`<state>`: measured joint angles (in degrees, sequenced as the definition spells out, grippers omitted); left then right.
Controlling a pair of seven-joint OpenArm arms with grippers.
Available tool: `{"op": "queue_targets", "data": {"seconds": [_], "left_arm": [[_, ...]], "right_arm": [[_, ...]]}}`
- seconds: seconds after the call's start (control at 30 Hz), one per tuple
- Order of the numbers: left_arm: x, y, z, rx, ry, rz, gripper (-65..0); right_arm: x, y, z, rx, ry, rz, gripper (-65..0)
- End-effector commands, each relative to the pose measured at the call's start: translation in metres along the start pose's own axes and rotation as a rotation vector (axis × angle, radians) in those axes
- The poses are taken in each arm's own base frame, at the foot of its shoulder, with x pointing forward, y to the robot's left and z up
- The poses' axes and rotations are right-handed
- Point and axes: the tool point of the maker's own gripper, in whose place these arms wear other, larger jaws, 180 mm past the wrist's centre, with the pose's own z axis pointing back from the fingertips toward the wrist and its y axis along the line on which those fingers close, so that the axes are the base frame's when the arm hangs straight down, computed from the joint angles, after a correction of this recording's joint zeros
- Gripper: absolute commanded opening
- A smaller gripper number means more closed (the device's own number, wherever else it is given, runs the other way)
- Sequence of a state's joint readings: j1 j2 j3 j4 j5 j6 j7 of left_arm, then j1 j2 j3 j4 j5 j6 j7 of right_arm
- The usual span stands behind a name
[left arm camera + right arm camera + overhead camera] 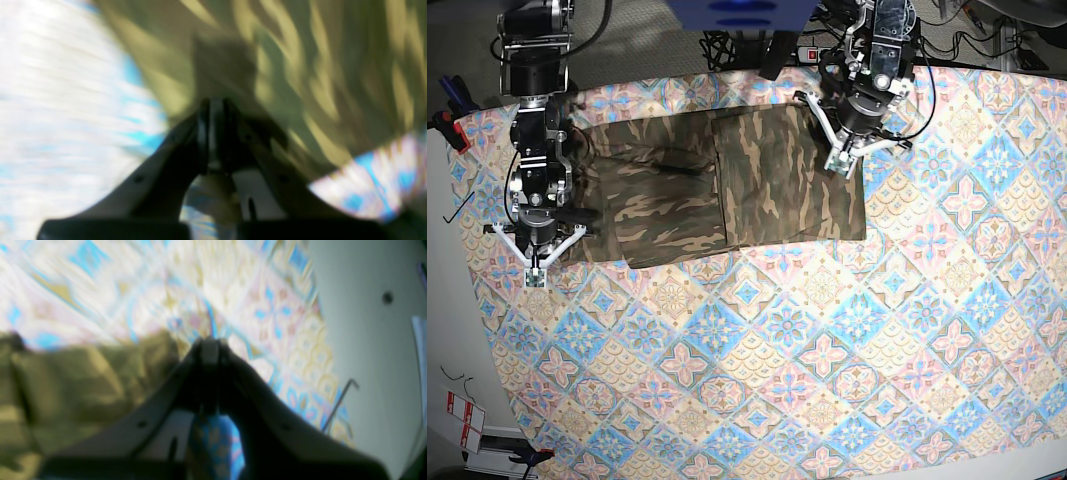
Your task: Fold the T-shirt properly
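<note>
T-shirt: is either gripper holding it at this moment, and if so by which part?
Neither seems to. Both the left gripper and right gripper are shut with nothing visible between the fingers, and the T-shirt lies flat on the tablecloth.

We find both wrist views heavily motion-blurred, with near parts dark and unfocused. The base view is sharp and evenly lit from above, showing short soft shadows and mild edge distortion.

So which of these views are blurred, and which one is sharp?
Left wrist view: smeared, the T-shirt only streaks. Right wrist view: smeared too, the tablecloth pattern soft. Base view: sharp and evenly lit, both grippers clear.
</note>
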<state>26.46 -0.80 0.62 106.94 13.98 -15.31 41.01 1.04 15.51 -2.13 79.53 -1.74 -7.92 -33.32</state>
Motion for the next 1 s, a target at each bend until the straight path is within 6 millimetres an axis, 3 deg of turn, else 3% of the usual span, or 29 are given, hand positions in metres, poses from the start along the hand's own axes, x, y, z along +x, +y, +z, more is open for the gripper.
{"op": "queue_targets", "data": {"seconds": [0.0,0.07,0.13,0.27,0.33,0.53,0.77,0.97], "left_arm": [[0.025,0.014,0.010,0.042,-0.078,0.002,-65.0],[0.042,0.026,0.021,0.080,-0.128,0.001,-65.0],[0.045,0.037,0.025,0.108,-0.141,0.008,-65.0],[0.033,0.054,0.029,0.142,-0.125,0.058,-65.0],[0.021,0.059,0.034,0.136,-0.113,0.110,-65.0],[0.009,0.085,0.044,0.137,-0.138,0.238,-65.0],[0.008,0.086,0.046,0.121,-0.143,0.243,-65.0],[0.009,0.087,0.046,0.121,-0.143,0.242,-65.0]], "right_arm": [[0.039,-0.008,0.006,-0.008,-0.109,-0.026,-63.8],[0.048,0.003,0.017,0.054,-0.132,-0.109,-61.7],[0.050,0.015,0.026,0.143,-0.123,-0.222,-56.6],[0.037,0.010,0.035,0.257,-0.045,-0.518,-44.0],[0.029,0.007,0.038,0.295,-0.006,-0.620,-40.9],[0.036,0.002,0.050,0.503,0.006,-0.731,-40.0],[-0.020,-0.011,0.044,0.558,0.206,-0.849,-39.8],[-0.022,-0.019,0.039,0.552,0.220,-0.888,-39.7]]}}
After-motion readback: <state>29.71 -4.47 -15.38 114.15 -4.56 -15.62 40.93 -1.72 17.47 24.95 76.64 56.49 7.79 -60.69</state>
